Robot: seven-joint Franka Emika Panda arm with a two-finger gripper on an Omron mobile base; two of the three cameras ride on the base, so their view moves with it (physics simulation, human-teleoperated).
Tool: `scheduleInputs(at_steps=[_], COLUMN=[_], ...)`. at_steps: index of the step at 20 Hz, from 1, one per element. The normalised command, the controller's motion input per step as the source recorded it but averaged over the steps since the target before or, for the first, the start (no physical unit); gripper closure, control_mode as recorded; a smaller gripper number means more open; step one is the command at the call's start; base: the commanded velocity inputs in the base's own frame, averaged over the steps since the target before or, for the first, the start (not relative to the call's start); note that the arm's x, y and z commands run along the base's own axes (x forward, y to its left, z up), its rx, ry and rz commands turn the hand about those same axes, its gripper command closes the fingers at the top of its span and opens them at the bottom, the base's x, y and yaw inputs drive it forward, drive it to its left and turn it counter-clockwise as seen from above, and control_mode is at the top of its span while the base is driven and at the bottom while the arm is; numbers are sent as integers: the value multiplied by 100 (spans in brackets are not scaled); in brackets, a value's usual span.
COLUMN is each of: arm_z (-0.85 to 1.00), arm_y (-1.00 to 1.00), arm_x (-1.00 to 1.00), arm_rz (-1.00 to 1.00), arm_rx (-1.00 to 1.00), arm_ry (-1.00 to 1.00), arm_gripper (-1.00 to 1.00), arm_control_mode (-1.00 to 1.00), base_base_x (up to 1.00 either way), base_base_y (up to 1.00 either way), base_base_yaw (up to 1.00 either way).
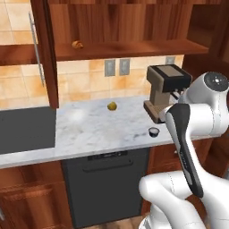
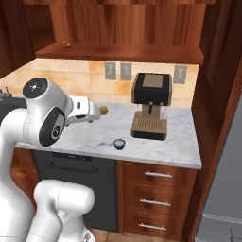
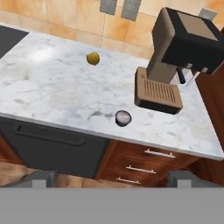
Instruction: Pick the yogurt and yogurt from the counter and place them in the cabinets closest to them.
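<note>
- Yogurt point(image 3: 123, 117) cup, dark with a light top, sits upright near the front edge of the counter point(image 3: 52, 87); also seen from the left base point(image 1: 154, 131) and right base point(image 2: 119, 143).
- Nothing touches it; it stands apart from the espresso machine, just in front and to the left of the drip tray.
- Gripper point(image 3: 112, 177) hangs above and in front of the counter edge, fingertips point(image 3: 43, 178) spread wide with nothing between them, well apart from the cup.
- Yellow-brown ball point(image 3: 92, 58) lies further back on the marble, near the tiled wall, well apart from the cup.
- Espresso machine point(image 3: 181, 48), black and tan, stands at the right end of the counter on its slotted drip tray point(image 3: 158, 92).
- Wall cabinet point(image 1: 125, 27) above is open, door point(image 1: 47, 53) swung out at left with a long silver handle.
- On its inner shelf, one small brown item point(image 1: 77, 44) at the left; too small to identify.
- Dark dishwasher point(image 3: 48, 144) sits under the counter, wooden drawers point(image 3: 153, 164) to its right.
- Wall outlets point(image 3: 120, 6) sit on the tiles behind.
</note>
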Motion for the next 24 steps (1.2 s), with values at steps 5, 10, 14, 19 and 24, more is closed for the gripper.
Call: scheduleInputs(at_steps=[5, 10, 14, 19, 24], arm_z=[0, 0, 0, 0, -2], arm_y=[0, 0, 0, 0, -3], arm_x=[0, 0, 0, 0, 0], arm_rz=[0, 0, 0, 0, 0], arm_rx=[0, 0, 0, 0, 0], arm_ry=[0, 0, 0, 0, 0], arm_gripper=[-100, -100, -100, -100, -100], arm_control_mode=[100, 100, 100, 100, -100], base_base_x=[44, 45, 44, 5, 0], base_base_y=[-19, -16, -14, -3, 0], base_base_yaw=[-2, -1, -2, 0, 0])
